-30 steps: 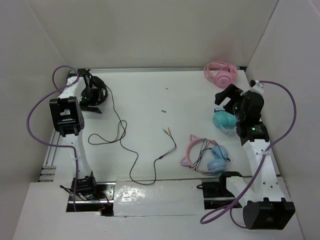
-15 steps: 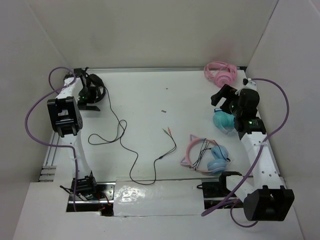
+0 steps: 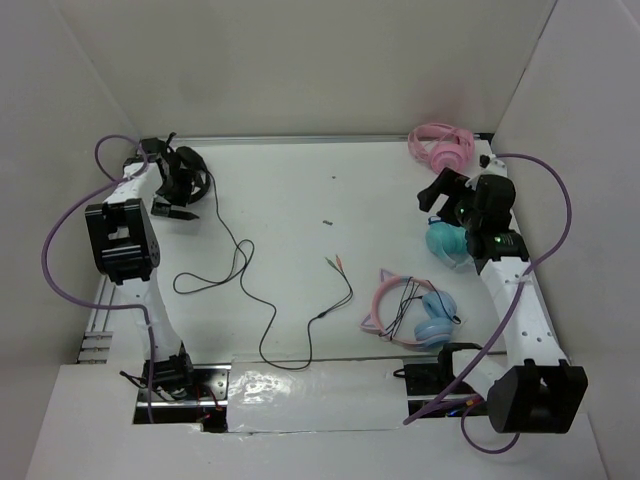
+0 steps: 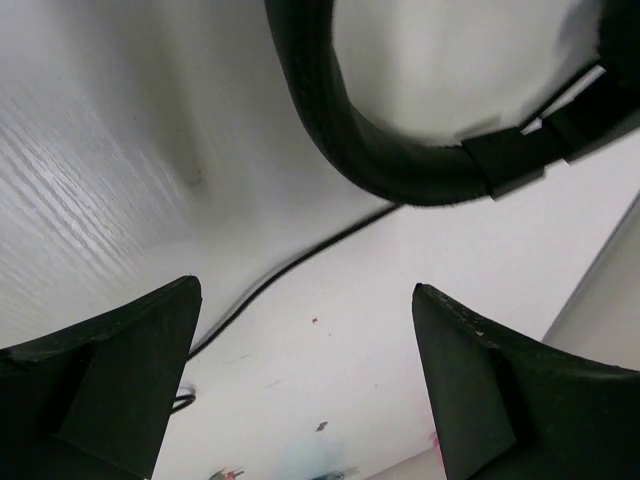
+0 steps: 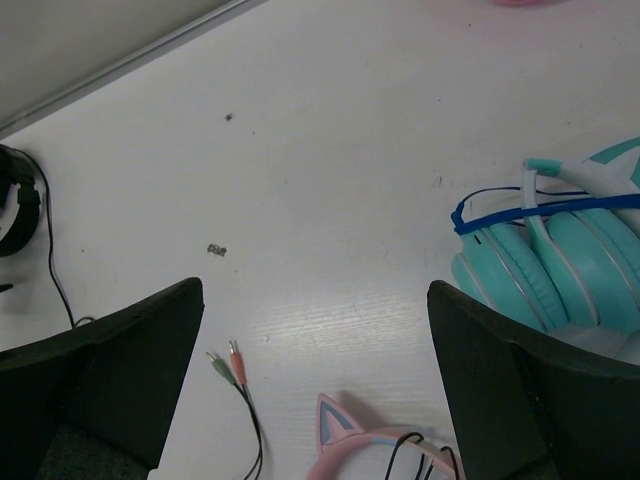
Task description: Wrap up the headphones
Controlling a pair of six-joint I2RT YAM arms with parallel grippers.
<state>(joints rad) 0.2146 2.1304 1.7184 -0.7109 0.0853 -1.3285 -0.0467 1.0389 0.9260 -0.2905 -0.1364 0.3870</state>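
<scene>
The black headphones (image 3: 190, 172) lie at the back left corner of the table. Their thin black cable (image 3: 268, 325) snakes across the middle and ends in two plugs (image 3: 331, 262). My left gripper (image 3: 172, 202) is open and empty, right at the near side of the headphones. In the left wrist view the black headband (image 4: 385, 165) arcs just beyond the open gripper (image 4: 305, 288), with the cable (image 4: 290, 272) below it. My right gripper (image 3: 436, 196) is open and empty at the right. In the right wrist view this gripper (image 5: 315, 290) hovers above bare table near the plugs (image 5: 226, 362).
Teal headphones (image 3: 447, 244) lie just under the right gripper. Pink headphones (image 3: 440, 146) sit at the back right. Pink-and-blue cat-ear headphones (image 3: 408, 312) lie at the near right. A small dark scrap (image 3: 327, 222) lies mid-table. White walls close in the left, back and right.
The left arm has shifted slightly and its gripper has risen a little. The right gripper has moved down and a little left. Both stayed open.
</scene>
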